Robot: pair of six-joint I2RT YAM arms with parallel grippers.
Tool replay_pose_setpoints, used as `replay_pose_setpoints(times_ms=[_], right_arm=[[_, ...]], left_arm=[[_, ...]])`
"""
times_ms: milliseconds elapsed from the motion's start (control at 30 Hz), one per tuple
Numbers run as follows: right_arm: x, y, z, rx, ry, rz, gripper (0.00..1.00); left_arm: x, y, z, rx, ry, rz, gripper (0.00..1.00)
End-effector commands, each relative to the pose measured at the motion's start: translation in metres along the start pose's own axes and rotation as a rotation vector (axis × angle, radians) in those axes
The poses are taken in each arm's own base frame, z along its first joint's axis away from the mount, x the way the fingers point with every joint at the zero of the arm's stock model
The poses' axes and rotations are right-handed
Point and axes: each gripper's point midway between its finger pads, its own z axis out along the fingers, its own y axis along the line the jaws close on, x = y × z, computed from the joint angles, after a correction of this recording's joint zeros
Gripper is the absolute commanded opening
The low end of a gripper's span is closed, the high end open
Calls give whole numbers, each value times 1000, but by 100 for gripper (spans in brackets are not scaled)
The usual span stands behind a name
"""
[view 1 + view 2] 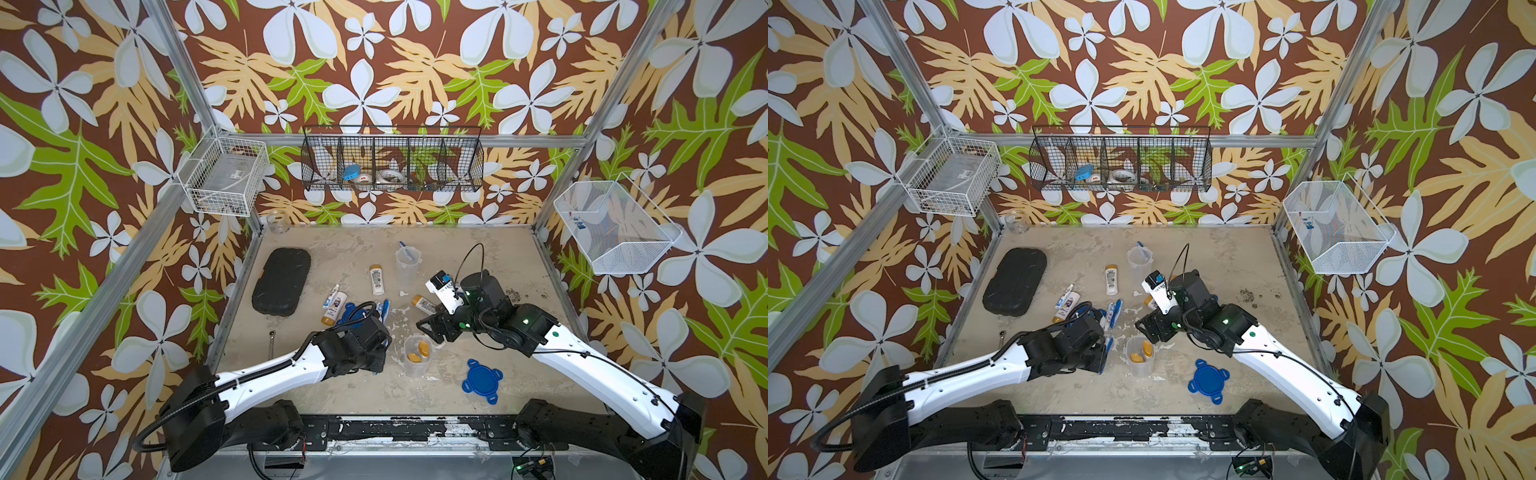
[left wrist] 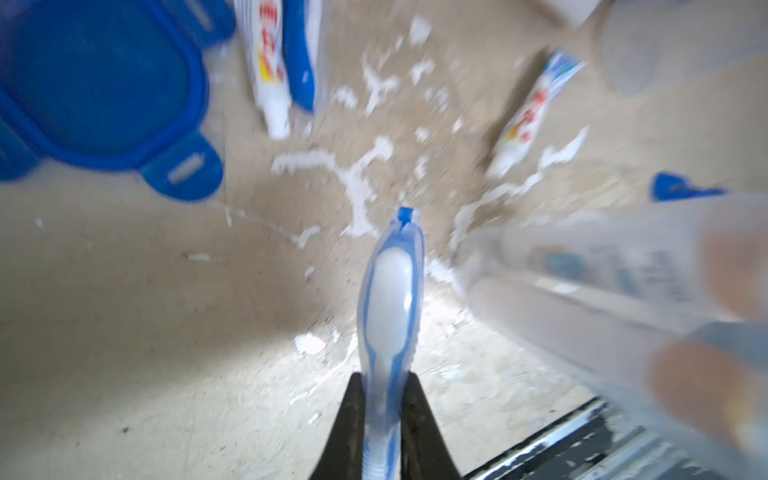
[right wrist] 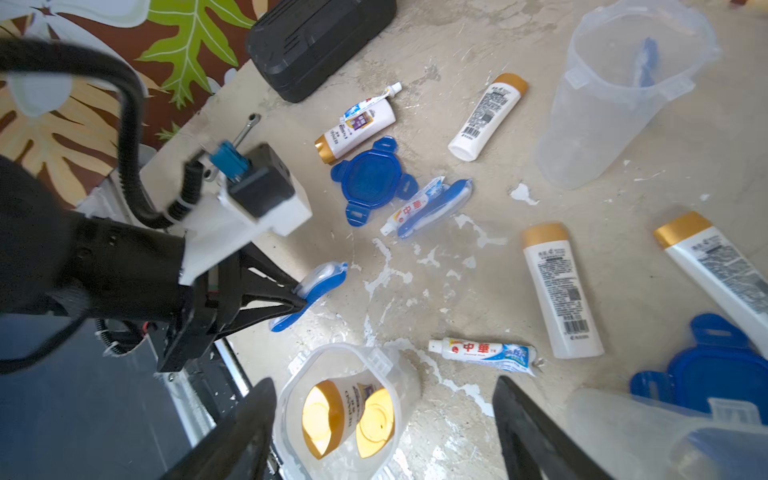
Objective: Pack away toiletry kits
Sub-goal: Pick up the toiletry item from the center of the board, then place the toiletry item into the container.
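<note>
The left pincer (image 2: 384,384) is clenched on a blue-white toothbrush (image 2: 390,286), close to the counter (image 2: 124,311) and beside an open clear cup (image 1: 415,369). The cup stands upright with two gold-capped bottles (image 3: 324,415) inside. The right pincer (image 3: 384,384) hangs spread wide just above that cup. A loose blue lid (image 1: 482,376) lies nearby, and a toothpaste tube (image 3: 482,353) lies beside the cup.

The red characters 中華 are being shown on the toothpaste tube (image 3: 484,353) that is lying near the cup (image 3: 401,386). The same characters are being shown on the second toothpaste tube (image 3: 409,208), just beside the blue lid (image 3: 370,180). Barcodes and fine print are being carried by the white bottles (image 3: 559,291), but no word of it is being made out.
</note>
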Motion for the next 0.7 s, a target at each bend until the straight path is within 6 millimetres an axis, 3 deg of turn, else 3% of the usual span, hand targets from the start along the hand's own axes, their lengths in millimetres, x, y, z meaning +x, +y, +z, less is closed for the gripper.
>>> replay_pose_setpoints(times_ms=[0, 367, 667], right_arm=[[-4, 24, -1, -142, 19, 14, 81], [-24, 39, 29, -270, 52, 78, 85], [-44, 45, 47, -344, 44, 106, 89]], left_arm=[[-21, -3, -17, 12, -102, 50, 0], [-58, -25, -64, 108, -272, 110, 0], [-66, -49, -84, 240, -322, 171, 0]])
